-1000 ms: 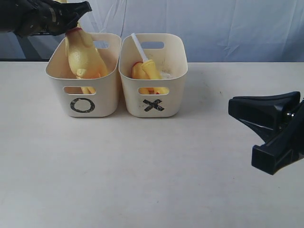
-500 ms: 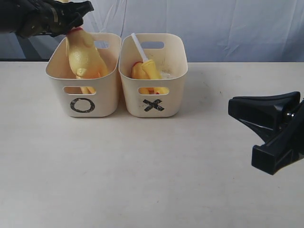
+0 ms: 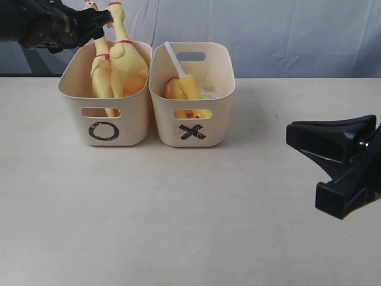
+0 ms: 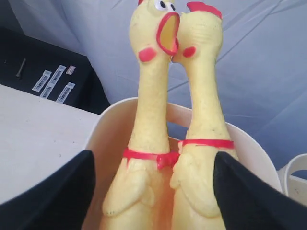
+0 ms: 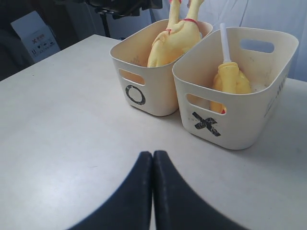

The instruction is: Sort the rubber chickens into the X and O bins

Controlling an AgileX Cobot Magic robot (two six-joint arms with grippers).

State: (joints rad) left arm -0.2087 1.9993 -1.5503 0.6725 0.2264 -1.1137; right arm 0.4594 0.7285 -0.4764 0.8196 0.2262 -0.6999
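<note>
Two long rubber chickens (image 3: 128, 65) stand upright, heads up, in the O bin (image 3: 130, 126); a shorter one (image 3: 190, 89) leans, stick (image 3: 172, 59) up, in the X bin (image 3: 219, 116). The left jaws gape empty beside them; the right jaws meet, empty.

O bin (image 3: 130, 122) at 11 o'clock on table (image 3: 178, 226), X bin (image 3: 219, 119) just beside at its 3 o'clock, two long chickens (image 3: 122, 65) upright together in O bin, short chicken (image 3: 189, 89) in X bin, left hand (image 3: 89, 19) over O bin's far rim, right hand (image 3: 315, 158) at 3 o'clock, well apart
</note>
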